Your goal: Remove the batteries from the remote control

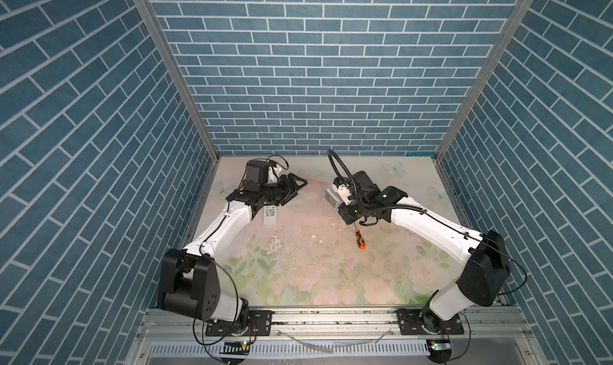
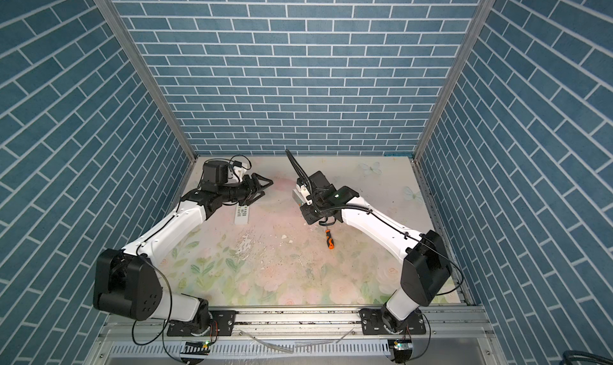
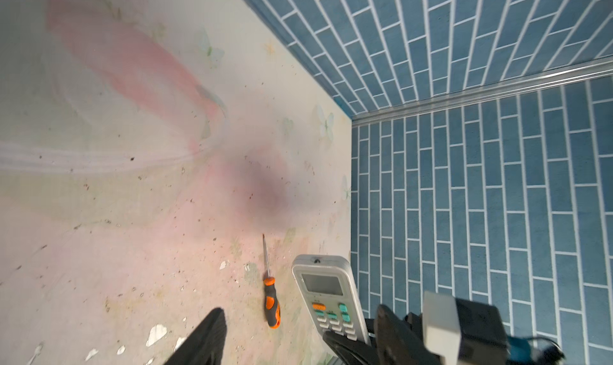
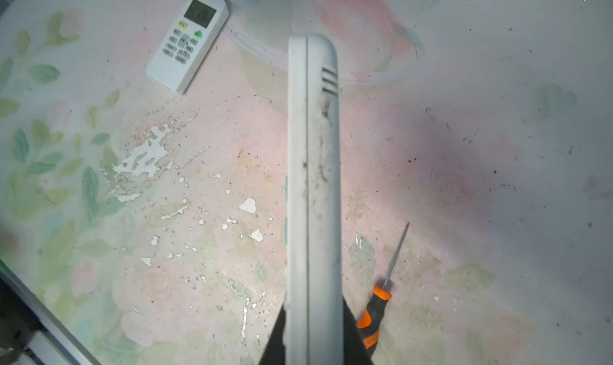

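Tabletop (image 1: 308, 277) wears a pale floral print of pink roses, green leaves and faint butterflies (image 1: 394, 168). It is scuffed and speckled, with a flaked white patch (image 4: 146, 157) near centre frame in both top views. Blue brick-pattern walls (image 1: 315, 81) close the left, right and upper sides, joined at aluminium corner posts (image 1: 172, 81). A ribbed metal rail (image 1: 331, 317) along the lower edge carries both arm bases. Left gripper (image 1: 298, 189), upper left of the table, has its black fingers (image 3: 205, 340) spread with nothing between them. It sits clear of the right arm's load. Right gripper (image 4: 313, 313) is pinched on the remote control (image 4: 313, 197), which is lifted off the surface right of centre. In the right wrist view it shows edge-on as a slim grey-white plastic slab with a side seam, three slots, a rounded end and dirt smudges. The left wrist view gives its face, with a grey display and orange and teal keys. A second remote (image 1: 270, 215), white and flat, lies keys-up just below the left wrist. A screwdriver (image 1: 359, 239) with a thin steel shaft and an orange-and-black handle lies just below the right gripper — handle toward the lower edge. Batteries: no view shows a battery bay, so I cannot tell where they sit. A broad bare stretch of print lies between the grippers and down to the rail — the walls stand tight on the other three sides.
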